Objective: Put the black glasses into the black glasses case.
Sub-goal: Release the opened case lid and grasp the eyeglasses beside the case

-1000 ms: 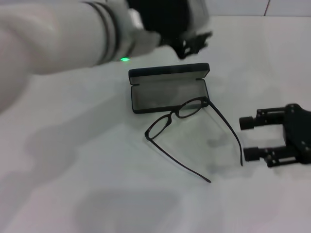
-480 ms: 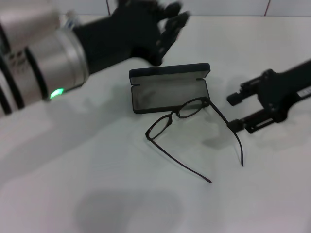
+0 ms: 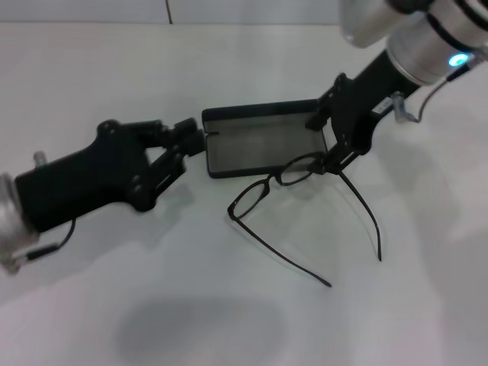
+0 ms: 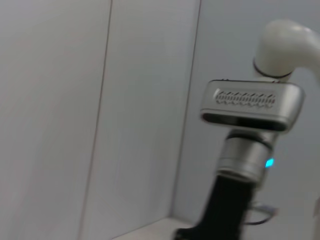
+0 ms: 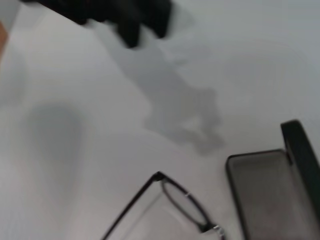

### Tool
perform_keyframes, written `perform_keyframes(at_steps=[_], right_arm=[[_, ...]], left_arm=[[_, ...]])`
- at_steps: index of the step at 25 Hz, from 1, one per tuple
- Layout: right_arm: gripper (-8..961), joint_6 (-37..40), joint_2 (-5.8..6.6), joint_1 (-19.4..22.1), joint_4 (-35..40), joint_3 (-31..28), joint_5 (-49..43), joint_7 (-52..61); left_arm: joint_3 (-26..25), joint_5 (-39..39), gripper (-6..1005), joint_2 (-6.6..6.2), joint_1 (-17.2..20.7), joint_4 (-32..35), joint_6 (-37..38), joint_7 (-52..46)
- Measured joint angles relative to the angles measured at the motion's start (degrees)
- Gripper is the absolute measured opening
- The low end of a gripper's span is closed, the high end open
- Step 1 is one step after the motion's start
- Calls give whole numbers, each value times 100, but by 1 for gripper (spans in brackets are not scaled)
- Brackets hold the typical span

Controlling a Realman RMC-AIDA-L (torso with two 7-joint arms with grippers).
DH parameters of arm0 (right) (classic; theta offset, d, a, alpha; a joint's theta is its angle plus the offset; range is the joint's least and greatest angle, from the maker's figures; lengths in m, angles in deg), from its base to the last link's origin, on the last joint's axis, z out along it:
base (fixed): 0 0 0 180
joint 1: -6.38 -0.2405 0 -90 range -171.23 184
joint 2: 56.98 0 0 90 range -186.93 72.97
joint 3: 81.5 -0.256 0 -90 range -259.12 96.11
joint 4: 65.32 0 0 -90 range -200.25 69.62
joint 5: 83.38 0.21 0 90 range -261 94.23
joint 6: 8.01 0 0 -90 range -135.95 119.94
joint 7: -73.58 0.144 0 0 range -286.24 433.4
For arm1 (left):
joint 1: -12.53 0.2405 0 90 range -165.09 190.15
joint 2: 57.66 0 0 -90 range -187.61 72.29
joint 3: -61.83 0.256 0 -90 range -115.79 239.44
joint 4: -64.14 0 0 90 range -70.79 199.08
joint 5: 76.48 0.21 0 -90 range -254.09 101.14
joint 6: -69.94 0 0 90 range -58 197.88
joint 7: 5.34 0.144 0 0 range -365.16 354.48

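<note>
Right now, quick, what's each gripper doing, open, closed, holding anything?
Left gripper: nearly closed, at the black glasses case, holding nothing.
Right gripper: open, over the black glasses hinge, nothing gripped yet.

The left gripper crowds the black glasses case on one end, the right gripper on the other, while the black glasses lean across its near edge.

Both arms are black toward the hands, with silver wrist cuffs. The right hand has a blue light on its cuff; the left hand trails a thin black cable.
</note>
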Motion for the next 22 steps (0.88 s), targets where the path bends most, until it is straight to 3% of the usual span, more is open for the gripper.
perform_keyframes(at_steps=[5, 8, 16, 22], right_arm=[[703, -456, -21, -551, -447, 750, -42, 54], [699, -736, -31, -726, -577, 1294, -1, 55], [690, -1217, -32, -708, -420, 2301, 85, -117], [685, -1341, -32, -739, -275, 2801, 364, -185]], left_arm=[[-1420, 42, 141, -46, -558, -2394, 1908, 1198], [-1738, 135, 141, -109, -653, -3127, 2339, 1724], [-1766, 780, 141, 0, -785, -3617, 2072, 2083], [-1739, 832, 142, 13, -1185, -4598, 1872, 2711]])
